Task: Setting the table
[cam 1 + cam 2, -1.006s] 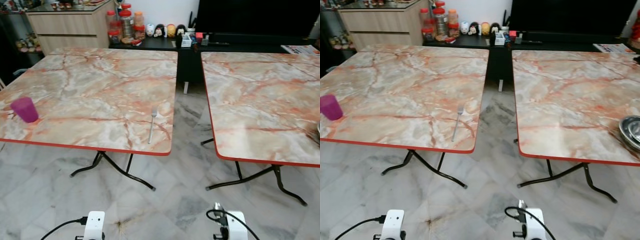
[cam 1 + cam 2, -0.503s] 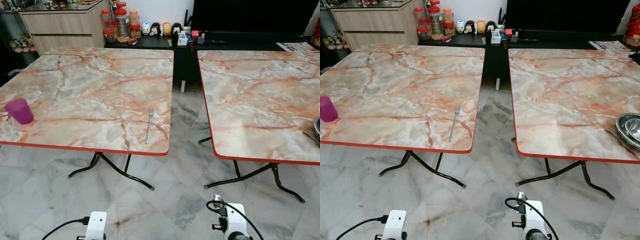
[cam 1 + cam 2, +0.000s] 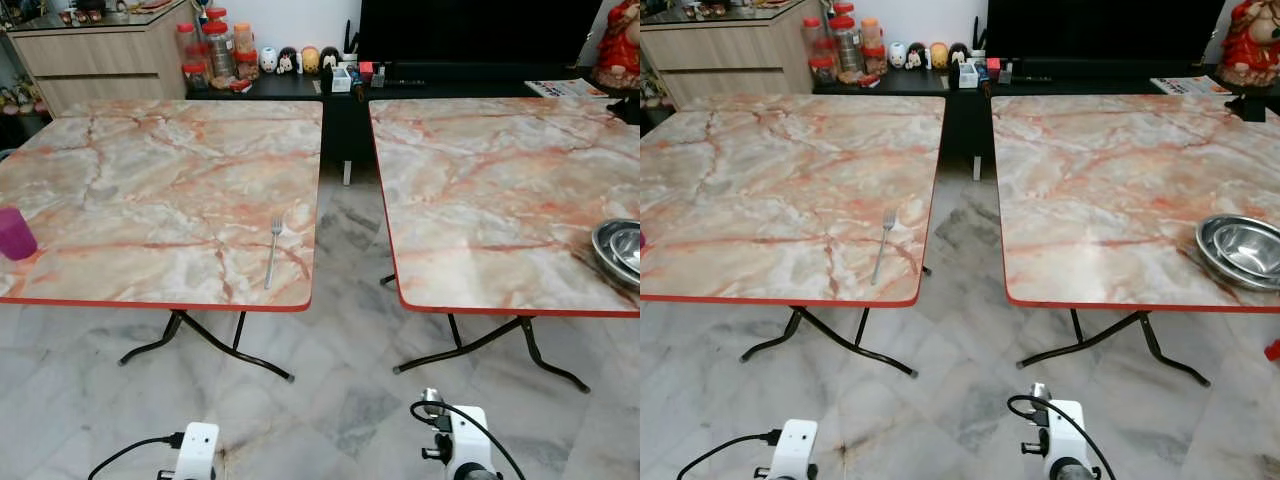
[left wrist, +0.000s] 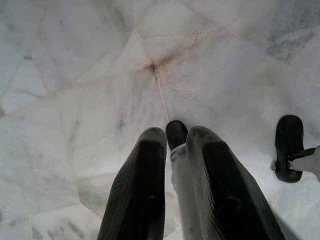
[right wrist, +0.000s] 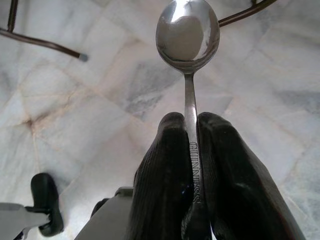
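- The right gripper (image 5: 192, 150) hangs low over the floor (image 3: 960, 340). Its two black fingers are pinched tight on the handle of a spoon (image 5: 188, 37).
- The spoon's bowl sticks out past the fingertips, so it looks ready to be laid down flat.
- The left gripper (image 4: 175, 145) also hangs low over the floor. Its fingers are pressed close together with nothing between them, so it seems to be resting.
- A fork (image 3: 272, 252) lies on the left table (image 3: 150, 170), near the front right corner, with its prongs pointing away from the robot.
- I think the spoon should go on that table near the fork, to make one place.
- A purple cup (image 3: 15, 233) stands at the left edge of the same table.
- Shiny metal bowls (image 3: 1240, 250) sit stacked near the middle of the right table's (image 3: 1110, 170) front edge, probably waiting to be set out.
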